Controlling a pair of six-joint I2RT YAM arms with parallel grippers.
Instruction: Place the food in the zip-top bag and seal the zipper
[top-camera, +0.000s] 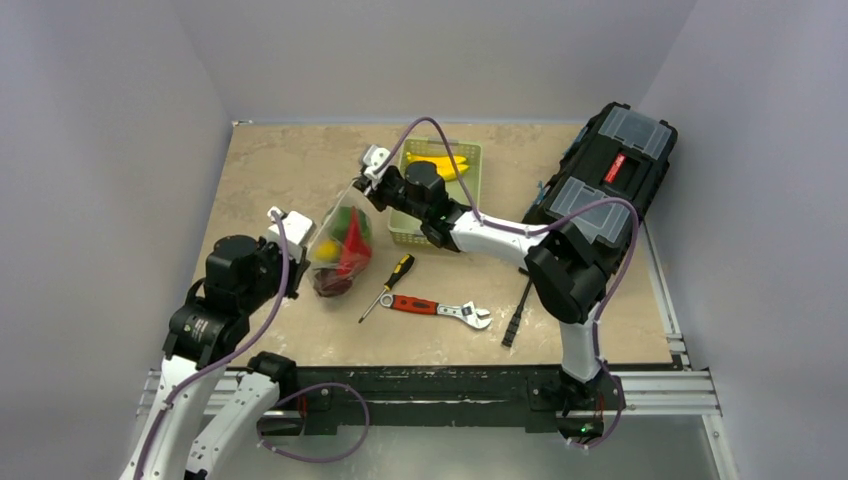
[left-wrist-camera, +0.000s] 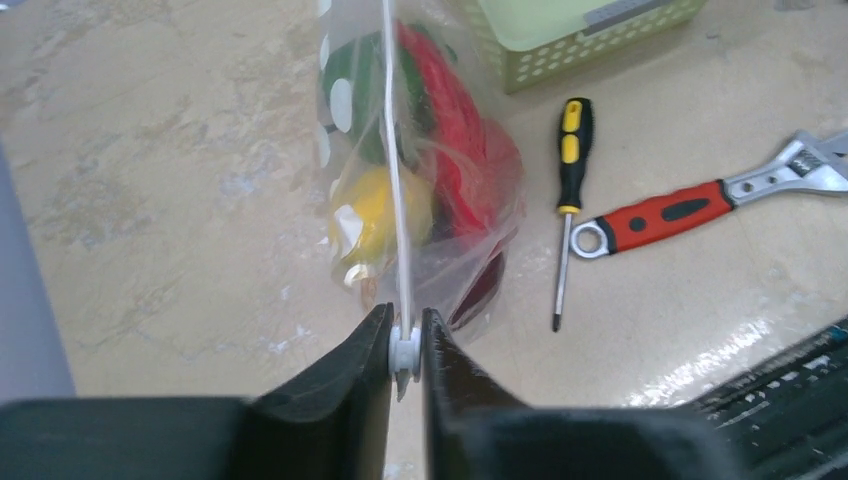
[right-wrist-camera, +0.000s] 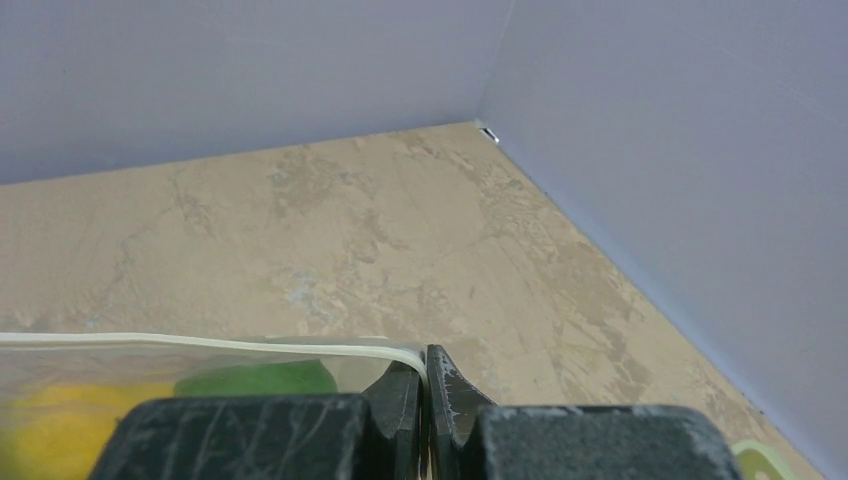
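The clear dotted zip-top bag hangs stretched between my two grippers, with red, green and yellow toy food inside it. My left gripper is shut on the white zipper slider at the near end of the pale zipper strip. My right gripper is shut on the far corner of the bag, where the zipper strip ends. Yellow food lies in the green basket.
A black-and-yellow screwdriver and a red-handled wrench lie on the table right of the bag. A black toolbox stands at the right edge. Walls close in the far and left sides.
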